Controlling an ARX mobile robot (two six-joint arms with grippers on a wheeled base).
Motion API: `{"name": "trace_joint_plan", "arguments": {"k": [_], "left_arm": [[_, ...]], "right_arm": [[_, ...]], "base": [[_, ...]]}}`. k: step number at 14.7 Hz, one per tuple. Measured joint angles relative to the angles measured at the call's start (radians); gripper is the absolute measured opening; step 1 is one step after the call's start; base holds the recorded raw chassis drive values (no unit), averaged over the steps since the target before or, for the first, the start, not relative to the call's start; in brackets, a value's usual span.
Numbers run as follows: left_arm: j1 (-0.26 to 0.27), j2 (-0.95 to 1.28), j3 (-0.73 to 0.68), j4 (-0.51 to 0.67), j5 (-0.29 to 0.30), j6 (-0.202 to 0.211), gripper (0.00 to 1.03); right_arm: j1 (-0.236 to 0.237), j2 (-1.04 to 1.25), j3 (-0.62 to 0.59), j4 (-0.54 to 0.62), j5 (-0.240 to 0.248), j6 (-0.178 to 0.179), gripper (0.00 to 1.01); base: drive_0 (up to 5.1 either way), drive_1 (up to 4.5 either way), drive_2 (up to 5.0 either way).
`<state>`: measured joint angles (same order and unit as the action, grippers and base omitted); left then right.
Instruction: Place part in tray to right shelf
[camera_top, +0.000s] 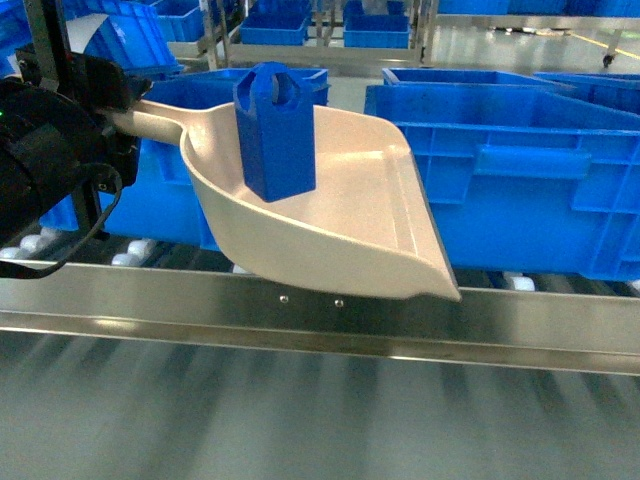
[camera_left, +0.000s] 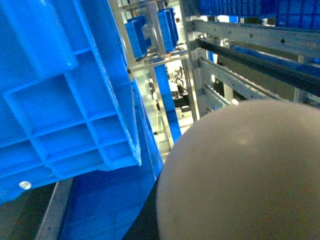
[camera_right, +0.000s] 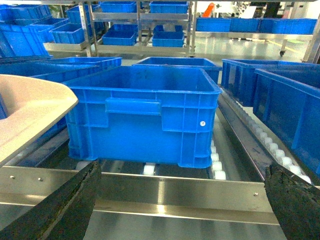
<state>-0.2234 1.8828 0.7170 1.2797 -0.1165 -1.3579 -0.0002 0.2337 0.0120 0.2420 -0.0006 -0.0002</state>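
The left gripper (camera_top: 118, 125) is clamping the handle of the tray (camera_top: 370, 235) at the far left, holding it tilted over the shelf's (camera_top: 330, 320) steel front rail, lip pointing right and down. The part (camera_top: 276, 130) is standing upright inside the tray, near its handle end. The right gripper (camera_right: 182, 200) is hanging with fingers (camera_right: 55, 210) wide apart, holding nothing, just before the rail. A crate (camera_right: 142, 112) is sitting on the white rollers (camera_right: 216, 162) behind the rail, to the tray's right.
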Motion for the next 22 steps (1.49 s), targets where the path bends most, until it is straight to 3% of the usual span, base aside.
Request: {"name": "trace_joint_plan", "arguments": {"k": [3, 11, 14, 22], "left_arm": [[-0.013, 0.000, -0.001, 0.000, 0.058, -0.012, 0.12], [-0.013, 0.000, -0.001, 0.000, 0.057, -0.016, 0.12], [-0.010, 0.000, -0.002, 0.001, 0.011, -0.016, 0.12], [-0.008, 0.000, -0.001, 0.000, 0.008, -0.004, 0.12]], "right_arm": [[0.000, 0.001, 0.000, -0.002, 0.000, 0.000, 0.98], [0.000, 0.000, 0.000, -0.002, 0.000, 0.000, 0.98], [0.000, -0.001, 0.000, 0.002, 0.000, 0.000, 0.98], [0.000, 0.000, 0.000, -0.002, 0.000, 0.000, 0.98]], "base": [[-0.1, 1.32, -1.5], [0.0, -0.50, 0.5], [0.0, -1.39, 1.4], [0.0, 0.00, 0.0]]}}
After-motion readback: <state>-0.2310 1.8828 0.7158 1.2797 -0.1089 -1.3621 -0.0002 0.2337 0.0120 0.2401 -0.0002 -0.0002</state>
